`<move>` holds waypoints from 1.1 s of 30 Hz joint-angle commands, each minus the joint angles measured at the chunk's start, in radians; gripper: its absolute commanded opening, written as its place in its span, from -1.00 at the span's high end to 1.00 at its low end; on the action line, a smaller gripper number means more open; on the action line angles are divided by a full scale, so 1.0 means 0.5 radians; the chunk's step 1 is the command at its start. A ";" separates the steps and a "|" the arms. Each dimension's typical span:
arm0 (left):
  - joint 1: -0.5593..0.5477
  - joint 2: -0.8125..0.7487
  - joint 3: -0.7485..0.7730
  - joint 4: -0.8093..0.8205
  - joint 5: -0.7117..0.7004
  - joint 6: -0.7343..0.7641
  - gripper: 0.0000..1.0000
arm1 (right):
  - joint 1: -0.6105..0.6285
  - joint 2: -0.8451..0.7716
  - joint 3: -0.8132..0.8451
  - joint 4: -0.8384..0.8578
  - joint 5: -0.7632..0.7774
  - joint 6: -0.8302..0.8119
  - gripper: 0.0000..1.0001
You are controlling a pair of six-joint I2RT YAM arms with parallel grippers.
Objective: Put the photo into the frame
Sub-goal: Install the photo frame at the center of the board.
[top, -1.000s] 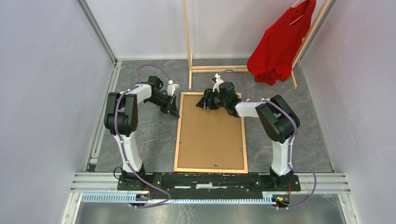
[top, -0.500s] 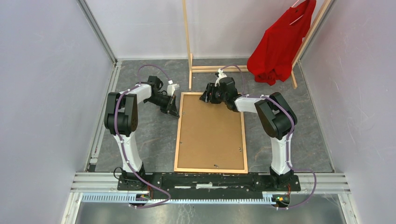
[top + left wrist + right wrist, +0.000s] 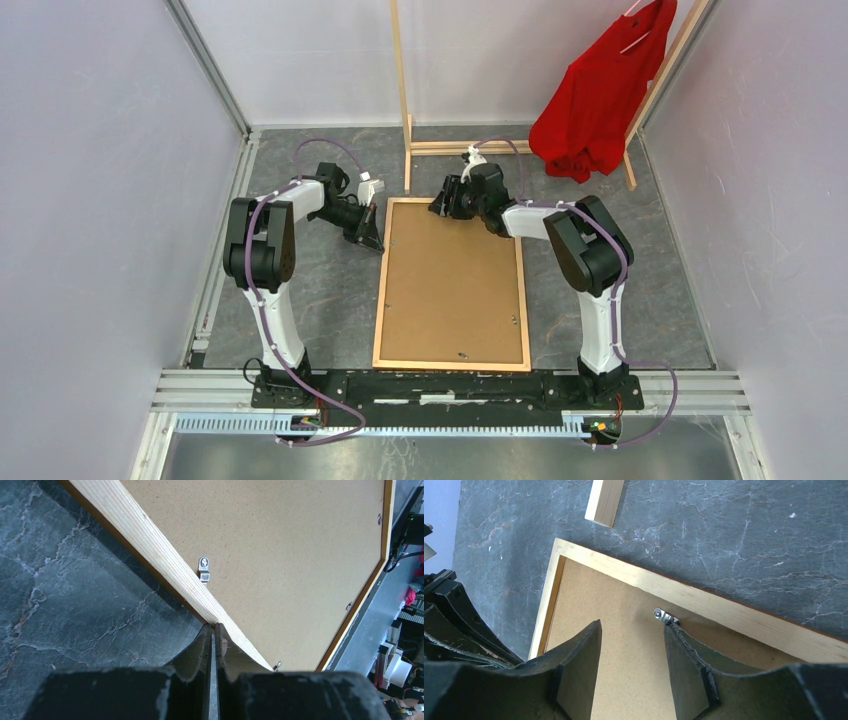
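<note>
The frame (image 3: 450,365) lies back-up on the dark floor, and the plain brown backing panel (image 3: 450,285) fills it. The photo is hidden. My left gripper (image 3: 372,240) is shut, holding nothing I can see. In the left wrist view its tips (image 3: 214,626) touch the outer side of the frame's left strip (image 3: 150,545), near a metal clip (image 3: 203,567). My right gripper (image 3: 441,206) is open over the panel's far edge. In the right wrist view (image 3: 632,625) its right finger (image 3: 689,655) touches a metal clip (image 3: 666,616) by the far strip (image 3: 724,610).
A pale wooden clothes rack (image 3: 470,147) stands just beyond the frame, its foot (image 3: 605,500) close to the far left corner. A red shirt (image 3: 600,95) hangs at the back right. Grey walls enclose the floor. The rail holding the arm bases (image 3: 450,385) runs along the near edge.
My right gripper has moved from over the panel towards the frame's far edge and is still moving slowly. The left arm has not moved.
</note>
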 commanded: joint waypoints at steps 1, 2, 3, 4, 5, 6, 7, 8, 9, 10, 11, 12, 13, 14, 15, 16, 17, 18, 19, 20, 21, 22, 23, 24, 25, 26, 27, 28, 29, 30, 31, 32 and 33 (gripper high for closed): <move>-0.005 0.023 -0.036 -0.039 -0.026 0.096 0.79 | -0.007 0.083 0.068 0.042 0.011 0.027 -0.11; -0.005 0.023 -0.036 -0.039 -0.025 0.098 0.79 | -0.007 0.087 0.073 0.047 0.010 0.034 -0.11; -0.005 0.024 -0.036 -0.039 -0.025 0.099 0.79 | -0.007 0.093 0.075 0.047 0.013 0.040 -0.11; -0.005 0.027 -0.036 -0.039 -0.024 0.097 0.80 | -0.009 0.096 0.075 0.054 0.018 0.042 -0.10; -0.005 0.027 -0.035 -0.039 -0.023 0.100 0.80 | -0.010 0.099 0.079 0.057 0.021 0.047 -0.10; -0.005 0.025 -0.036 -0.040 -0.021 0.097 0.80 | -0.011 0.104 0.083 0.058 0.022 0.049 -0.09; -0.005 0.024 -0.036 -0.040 -0.020 0.102 0.80 | -0.008 0.108 0.089 0.061 0.023 0.051 -0.09; -0.005 0.022 -0.036 -0.039 -0.021 0.105 0.80 | -0.009 0.114 0.093 0.061 0.023 0.054 -0.09; -0.005 0.021 -0.036 -0.039 -0.023 0.106 0.81 | -0.012 0.116 0.093 0.071 0.020 0.057 -0.09; -0.005 0.018 -0.036 -0.039 -0.022 0.106 0.81 | -0.011 0.120 0.093 0.074 0.018 0.061 -0.09; -0.005 0.017 -0.036 -0.039 -0.024 0.108 0.81 | -0.013 0.124 0.096 0.078 0.015 0.067 -0.09; -0.005 0.017 -0.036 -0.039 -0.022 0.109 0.81 | -0.010 0.127 0.093 0.089 0.008 0.073 -0.09; -0.005 0.019 -0.038 -0.039 -0.024 0.108 0.81 | -0.011 0.127 0.090 0.096 0.005 0.079 -0.08; -0.005 0.017 -0.036 -0.047 -0.025 0.114 0.81 | -0.013 0.123 0.084 0.106 0.004 0.085 -0.08; -0.005 0.017 -0.034 -0.054 -0.023 0.119 0.81 | -0.011 0.119 0.075 0.111 0.004 0.086 -0.08; -0.005 0.017 -0.032 -0.056 -0.022 0.122 0.82 | -0.014 0.107 0.064 0.118 0.014 0.086 -0.07; -0.005 0.017 -0.033 -0.062 -0.024 0.125 0.82 | -0.014 0.080 0.041 0.122 0.034 0.080 -0.07; -0.005 0.019 -0.036 -0.063 -0.028 0.128 0.82 | -0.015 0.055 0.020 0.121 0.053 0.072 -0.07; -0.005 0.013 -0.036 -0.068 -0.028 0.132 0.82 | -0.020 0.026 -0.011 0.120 0.071 0.061 -0.07; -0.005 0.013 -0.036 -0.069 -0.030 0.135 0.82 | -0.023 -0.014 -0.043 0.129 0.093 0.058 -0.07; -0.005 0.006 -0.038 -0.070 -0.031 0.138 0.82 | -0.025 -0.049 -0.089 0.147 0.112 0.059 -0.07; -0.006 0.003 -0.039 -0.073 -0.031 0.139 0.82 | -0.024 -0.075 -0.127 0.158 0.125 0.062 -0.08; -0.005 0.003 -0.035 -0.070 -0.031 0.139 0.82 | -0.024 -0.096 -0.155 0.166 0.133 0.065 -0.08; -0.005 0.002 -0.035 -0.070 -0.030 0.137 0.82 | -0.024 -0.102 -0.167 0.171 0.128 0.068 -0.09; -0.005 0.005 -0.033 -0.072 -0.028 0.136 0.82 | -0.024 -0.101 -0.172 0.170 0.120 0.074 -0.09; -0.005 0.008 -0.031 -0.070 -0.029 0.134 0.82 | -0.022 -0.095 -0.174 0.167 0.109 0.074 -0.09; -0.005 0.011 -0.029 -0.071 -0.029 0.133 0.83 | -0.022 -0.089 -0.178 0.169 0.096 0.082 -0.09; -0.005 0.013 -0.028 -0.070 -0.028 0.133 0.82 | -0.020 -0.080 -0.180 0.180 0.082 0.090 -0.10; -0.005 0.014 -0.026 -0.071 -0.029 0.133 0.83 | -0.018 -0.068 -0.175 0.190 0.068 0.096 -0.09; -0.005 0.014 -0.026 -0.070 -0.029 0.133 0.83 | -0.018 -0.052 -0.166 0.197 0.060 0.103 -0.09; -0.005 0.017 -0.025 -0.070 -0.028 0.133 0.83 | -0.015 -0.034 -0.151 0.199 0.051 0.111 -0.09; -0.005 0.021 -0.027 -0.070 -0.028 0.133 0.83 | -0.015 -0.017 -0.139 0.200 0.038 0.121 -0.09; -0.005 0.023 -0.027 -0.070 -0.027 0.133 0.83 | -0.014 0.002 -0.120 0.208 0.027 0.133 -0.09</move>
